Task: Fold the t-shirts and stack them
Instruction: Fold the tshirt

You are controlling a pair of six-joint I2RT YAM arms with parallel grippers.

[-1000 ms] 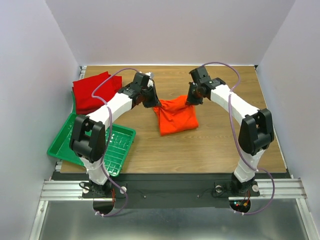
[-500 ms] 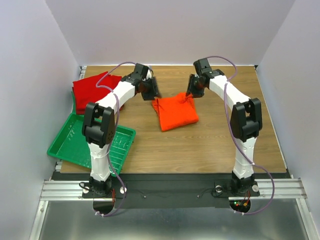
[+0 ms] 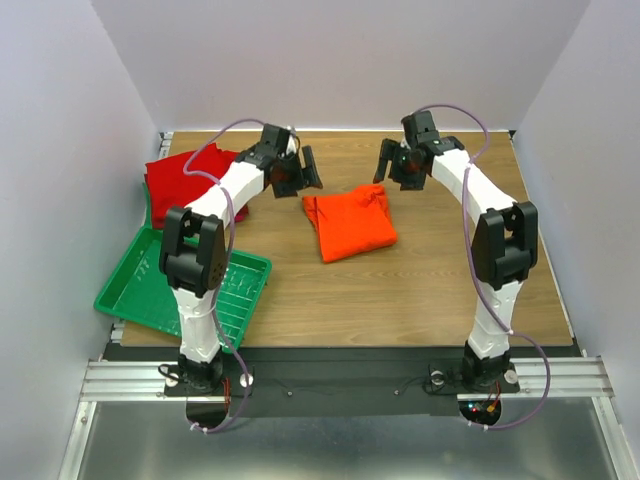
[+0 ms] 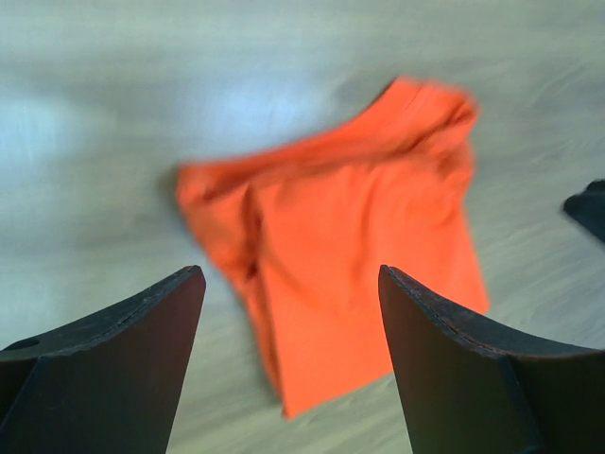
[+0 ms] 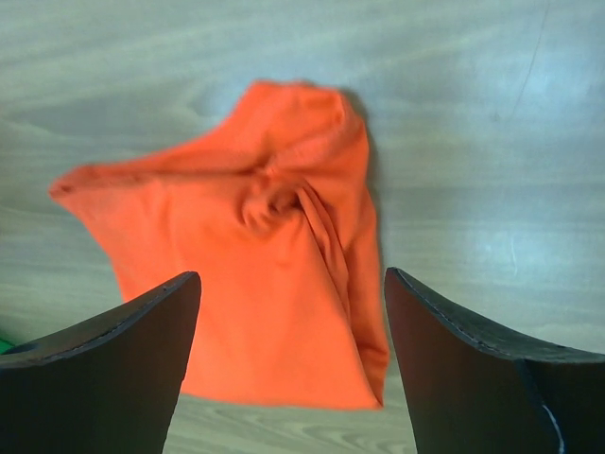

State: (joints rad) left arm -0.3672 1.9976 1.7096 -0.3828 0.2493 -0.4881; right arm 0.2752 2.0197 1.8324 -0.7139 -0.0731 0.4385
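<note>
Looking down on a wooden tabletop (image 3: 430, 290) with an orange t-shirt (image 3: 348, 222) lying loosely folded and rumpled near its middle, a little toward the far edge. Shows the left gripper (image 3: 300, 170) raised just off the shirt's far left corner, jaws spread wide, holding nothing and touching no cloth. Shows the right gripper (image 3: 392, 165) likewise raised just off the far right corner, jaws wide apart and empty. Seen from each wrist camera: orange cloth flat on the wood below, framed by the open jaws, with bunched folds along one side. Places a pile of deep red t-shirts (image 3: 180, 185), folded flat, at the far left corner of the tabletop. Sets a green grid tray (image 3: 140, 290) at the near left corner, just to the near side of the red pile.
</note>
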